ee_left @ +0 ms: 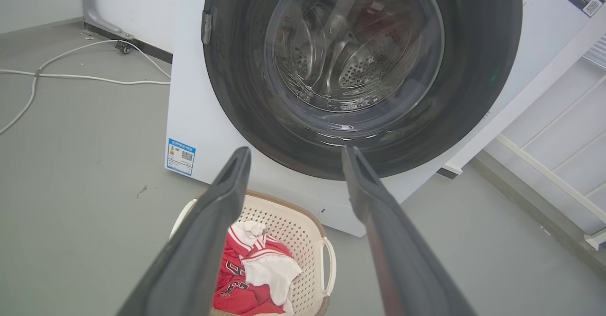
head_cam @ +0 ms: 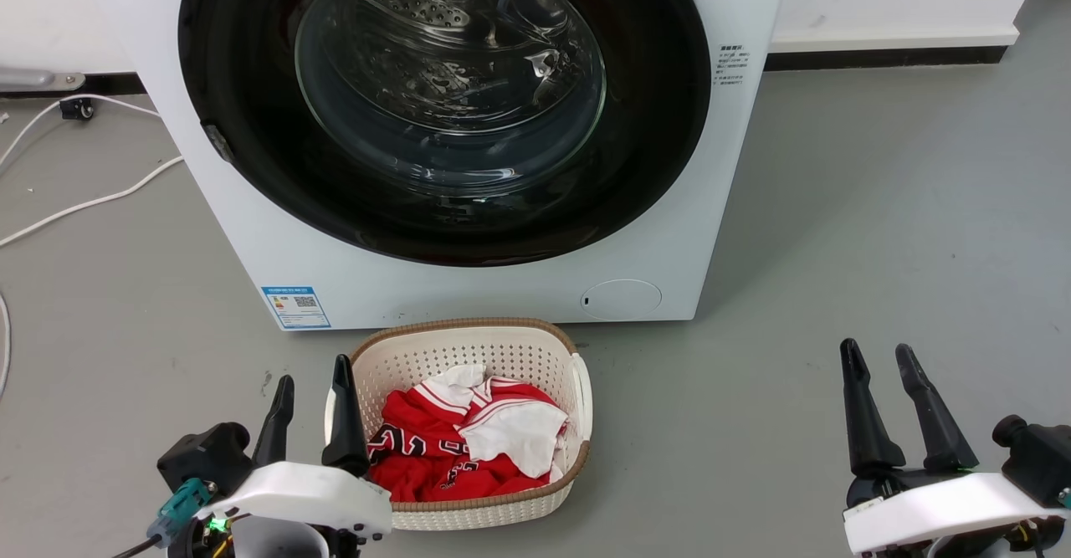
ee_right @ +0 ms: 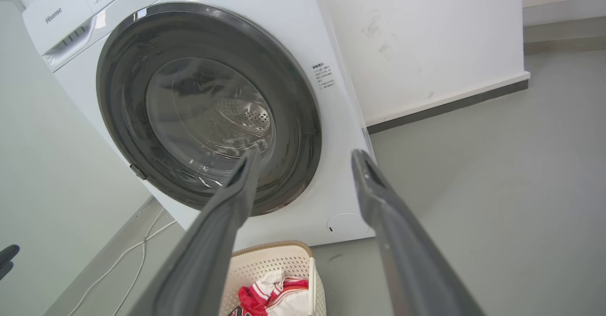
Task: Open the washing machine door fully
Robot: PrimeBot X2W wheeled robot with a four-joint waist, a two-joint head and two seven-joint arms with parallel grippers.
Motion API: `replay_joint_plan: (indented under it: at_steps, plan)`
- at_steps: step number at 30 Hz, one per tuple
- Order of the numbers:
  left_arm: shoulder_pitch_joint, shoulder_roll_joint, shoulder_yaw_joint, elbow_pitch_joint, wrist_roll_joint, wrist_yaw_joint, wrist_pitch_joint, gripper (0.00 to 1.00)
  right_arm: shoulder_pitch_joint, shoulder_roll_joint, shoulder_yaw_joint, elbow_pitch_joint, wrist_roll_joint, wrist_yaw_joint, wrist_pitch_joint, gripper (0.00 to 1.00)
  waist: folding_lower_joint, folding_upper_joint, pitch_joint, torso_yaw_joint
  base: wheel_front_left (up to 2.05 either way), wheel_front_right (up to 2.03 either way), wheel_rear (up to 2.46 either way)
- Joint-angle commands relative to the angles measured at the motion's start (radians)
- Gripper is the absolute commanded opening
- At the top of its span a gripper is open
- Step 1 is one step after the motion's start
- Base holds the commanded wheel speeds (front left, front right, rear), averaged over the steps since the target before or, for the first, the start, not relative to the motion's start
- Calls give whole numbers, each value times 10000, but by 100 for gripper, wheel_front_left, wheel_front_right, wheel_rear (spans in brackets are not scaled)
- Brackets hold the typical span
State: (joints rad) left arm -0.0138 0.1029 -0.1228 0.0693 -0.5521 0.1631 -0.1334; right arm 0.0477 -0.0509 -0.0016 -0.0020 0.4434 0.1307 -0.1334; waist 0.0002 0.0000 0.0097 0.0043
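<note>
- Head view: the washer (head_cam: 251, 240) stands on the grey floor, and its door (head_cam: 243, 81) lies shut and flat against the white front, filling most of it.
- The door's glass (head_cam: 452, 64) bulges at the centre, with the steel drum showing through it.
- A small catch (head_cam: 219, 141) sits on the door's left edge.
- A blue label (head_cam: 295, 306) and a round cap (head_cam: 621, 299) sit low on the washer's front.
- A basket (head_cam: 468, 345) sits on the floor just before the washer, holding red and white clothes (head_cam: 435, 445).
- The left claw (head_cam: 314, 369) hangs at the basket's left rim, fingers spread and empty (one finger overlaps the rim in this view).
- The right claw (head_cam: 877, 347) hangs well off to the right over bare floor, also spread and empty.
- A white cable (head_cam: 84, 202) trails on the floor at left.
- Left wrist view: its two fingers stand wide apart, pointing at the lower part of the shut door, with the basket below them.
- Right wrist view: its fingers stand wide apart, clear of the washer, with the door flush in the front.
</note>
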Motion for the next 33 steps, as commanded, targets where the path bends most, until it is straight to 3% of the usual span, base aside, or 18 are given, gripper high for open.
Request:
replay_joint_plan:
  at_steps: [1, 9, 33]
  plan:
    - [2, 89, -54, -152, 261, 73, -81, 100, 23, -9, 21, -190, -266, 0, -86, 100, -1, 0, -3, -2, 0, 0, 0]
    - [124, 150, -230, -264, 1029, 204, -295, 100, 211, -6, 9, -357, -965, 0, -295, 100, -1, 0, -19, 2, 0, 0, 0]
    - [549, -100, -406, -202, 3183, 66, -852, 100, 689, 3, 33, -525, -2438, -1, -866, 100, -1, 0, -79, 38, 0, 0, 0]
